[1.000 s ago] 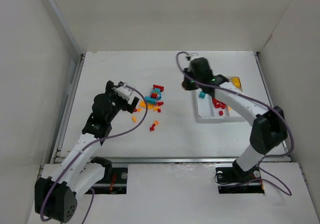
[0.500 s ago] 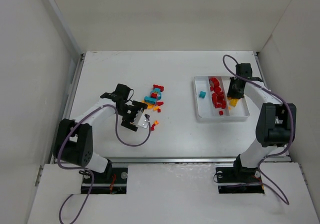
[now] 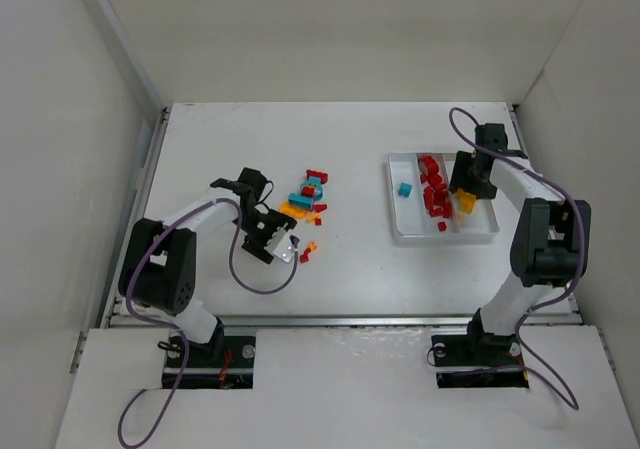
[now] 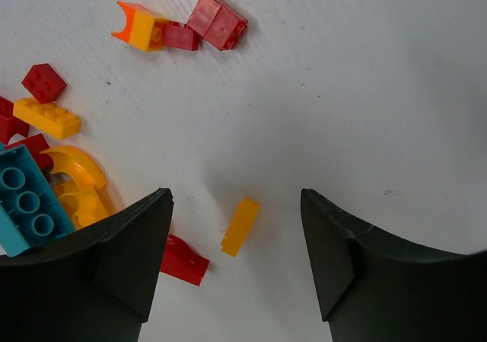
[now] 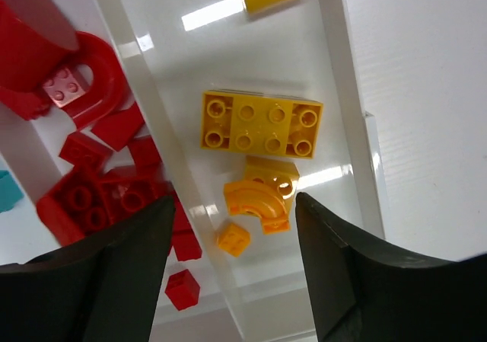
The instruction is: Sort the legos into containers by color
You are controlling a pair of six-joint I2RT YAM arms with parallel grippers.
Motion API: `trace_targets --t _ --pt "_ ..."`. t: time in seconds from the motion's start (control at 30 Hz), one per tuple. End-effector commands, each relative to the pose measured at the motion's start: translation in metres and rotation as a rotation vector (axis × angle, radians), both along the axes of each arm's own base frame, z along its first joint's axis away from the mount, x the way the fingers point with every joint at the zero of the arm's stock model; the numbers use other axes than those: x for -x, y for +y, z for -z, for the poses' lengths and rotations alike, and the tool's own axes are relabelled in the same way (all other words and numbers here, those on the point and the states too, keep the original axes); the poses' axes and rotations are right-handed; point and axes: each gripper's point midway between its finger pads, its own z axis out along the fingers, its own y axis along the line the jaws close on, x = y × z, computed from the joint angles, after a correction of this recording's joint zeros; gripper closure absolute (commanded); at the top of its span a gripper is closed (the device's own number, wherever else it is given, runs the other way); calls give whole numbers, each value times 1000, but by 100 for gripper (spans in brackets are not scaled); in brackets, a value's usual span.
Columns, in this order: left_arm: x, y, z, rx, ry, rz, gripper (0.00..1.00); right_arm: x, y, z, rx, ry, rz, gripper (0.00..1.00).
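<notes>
Left hand (image 4: 234, 197): it has come down from beside the heap to the heap's near edge. Its jaws stand part open and narrowing, either side of a small yellow-orange plastic bar (image 4: 240, 226) lying loose on the white tabletop (image 4: 365, 91), ungripped.

Just beyond: loose heap of red, orange, yellow and teal legos (image 3: 305, 197).

Right hand (image 5: 232, 202): it has crossed the shallow white three-compartment plastic tray (image 3: 450, 237) to the right compartment. Its jaws are newly parted and empty above yellow and orange pieces (image 5: 261, 124).

Judgement: one delivery made, next pick starting.

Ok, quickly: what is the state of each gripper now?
Left gripper: open, empty, straddling a small orange brick.
Right gripper: open, empty, above the tray's yellow compartment.
</notes>
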Motion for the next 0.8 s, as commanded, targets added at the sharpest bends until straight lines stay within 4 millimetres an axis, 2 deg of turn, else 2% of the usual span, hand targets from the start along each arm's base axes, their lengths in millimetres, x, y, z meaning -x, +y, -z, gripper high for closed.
trace_targets --t 0.0,0.07,0.13,0.27,0.4,0.5,0.63,0.67,0.77 --pt "1 -5 -7 6 -95 257 35 -19 11 -39 -22 -123 -37 30" --pt "3 -11 -5 8 -95 279 39 -23 16 -45 -24 -146 -64 30" --pt "0 -7 2 -26 -86 270 45 -23 21 -45 -20 -145 -83 30" --pt "-8 9 13 -128 -98 301 47 -28 26 -48 -22 -153 -106 30" --pt "-24 16 17 -173 -137 282 51 -32 28 -55 -30 -172 -113 30" --pt "-28 20 18 -185 -132 262 51 -35 29 -59 -32 -181 -126 30" --pt "-33 21 22 -199 -132 262 78 -37 31 -62 -39 -191 -131 30" --pt "-33 21 22 -199 -132 262 87 -37 31 -62 -39 -191 -131 30" --pt "-32 16 18 -170 -137 261 100 -37 31 -65 -38 -192 -131 30"
